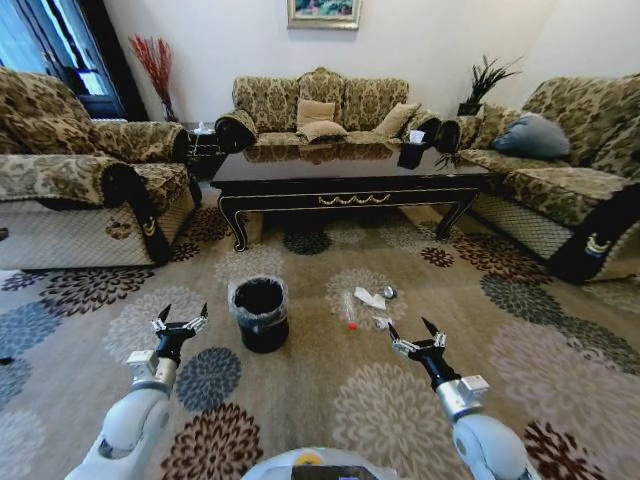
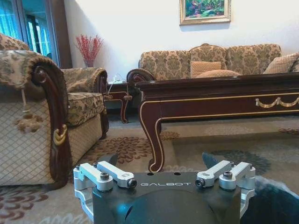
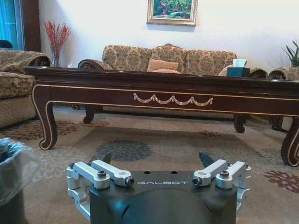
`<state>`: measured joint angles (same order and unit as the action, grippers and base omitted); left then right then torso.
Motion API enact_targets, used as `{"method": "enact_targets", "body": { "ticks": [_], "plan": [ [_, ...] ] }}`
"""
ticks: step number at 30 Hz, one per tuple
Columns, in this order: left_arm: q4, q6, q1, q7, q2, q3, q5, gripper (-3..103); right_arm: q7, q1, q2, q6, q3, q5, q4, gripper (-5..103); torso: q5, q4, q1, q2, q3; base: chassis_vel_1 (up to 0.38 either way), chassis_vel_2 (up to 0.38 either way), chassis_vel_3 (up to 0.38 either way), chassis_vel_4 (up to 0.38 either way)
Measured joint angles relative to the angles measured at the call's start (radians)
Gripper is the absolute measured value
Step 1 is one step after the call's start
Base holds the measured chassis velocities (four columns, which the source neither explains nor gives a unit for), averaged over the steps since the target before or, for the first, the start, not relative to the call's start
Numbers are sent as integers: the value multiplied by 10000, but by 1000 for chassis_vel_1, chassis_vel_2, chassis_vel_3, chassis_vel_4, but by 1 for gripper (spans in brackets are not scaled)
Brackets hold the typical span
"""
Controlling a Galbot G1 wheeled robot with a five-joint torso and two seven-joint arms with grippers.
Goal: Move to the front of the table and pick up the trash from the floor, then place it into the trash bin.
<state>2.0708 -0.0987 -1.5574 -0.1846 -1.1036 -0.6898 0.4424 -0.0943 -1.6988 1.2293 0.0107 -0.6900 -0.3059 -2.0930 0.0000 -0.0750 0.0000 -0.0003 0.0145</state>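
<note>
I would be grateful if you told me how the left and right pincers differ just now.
The left pincer hovers beside the trash bin, left of it; the right pincer hovers just short of the trash. The right pincer sits slightly lower in the head view. Both are open, empty, above the carpet.

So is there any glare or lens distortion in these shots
Head view: wide-lens bowing at the edges, and the table top mirrors the sofa. Left wrist view: bright daylight through the window. Right wrist view: even light, soft shadow under the table.
</note>
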Motion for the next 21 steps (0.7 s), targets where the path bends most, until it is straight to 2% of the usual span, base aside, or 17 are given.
{"method": "enact_targets", "body": {
  "ticks": [5, 10, 12, 15, 16, 18, 20, 21],
  "plan": [
    [-85, -132, 101, -100, 51, 36, 5, 100, 18, -7, 47, 8, 43, 74, 0, 100, -1, 1, 0, 0, 0, -221, 239, 234, -234],
    [-48, -691, 280, -424, 259, 136, 210, 100, 70, -56, 116, 72, 108, 80, 19, 100, -1, 1, 1, 0, 3, -169, 195, 183, -211],
    [47, -1043, 423, -638, 469, 239, 276, 100, 78, -104, 182, 135, 122, 140, 54, 100, -1, 1, 1, 0, 3, -121, 95, 103, -88],
    [60, -1127, 523, -707, 576, 322, 273, 100, 79, -128, 220, 164, 129, 182, 68, 100, 0, 1, 2, 0, 3, -87, 60, 61, -52],
    [93, -1352, 746, -878, 785, 544, 360, 100, 80, -176, 295, 200, 144, 243, 74, 100, 0, 0, 0, 1, -2, 0, 0, 0, 0],
    [123, -1452, 818, -950, 847, 618, 453, 100, 81, -191, 317, 210, 145, 263, 74, 100, -1, 0, 0, 2, -2, 0, 0, 0, 0],
    [271, -2021, 1024, -1282, 1036, 871, 1000, 100, 87, -235, 388, 237, 148, 312, 74, 100, 1, 0, 0, 2, -2, 29, -43, -60, 38],
    [400, -2951, 1236, -1703, 1197, 1097, 1688, 100, 99, -280, 445, 267, 148, 348, 72, 100, 0, 0, 0, 3, -3, 0, 0, 0, 0]
  ]
}}
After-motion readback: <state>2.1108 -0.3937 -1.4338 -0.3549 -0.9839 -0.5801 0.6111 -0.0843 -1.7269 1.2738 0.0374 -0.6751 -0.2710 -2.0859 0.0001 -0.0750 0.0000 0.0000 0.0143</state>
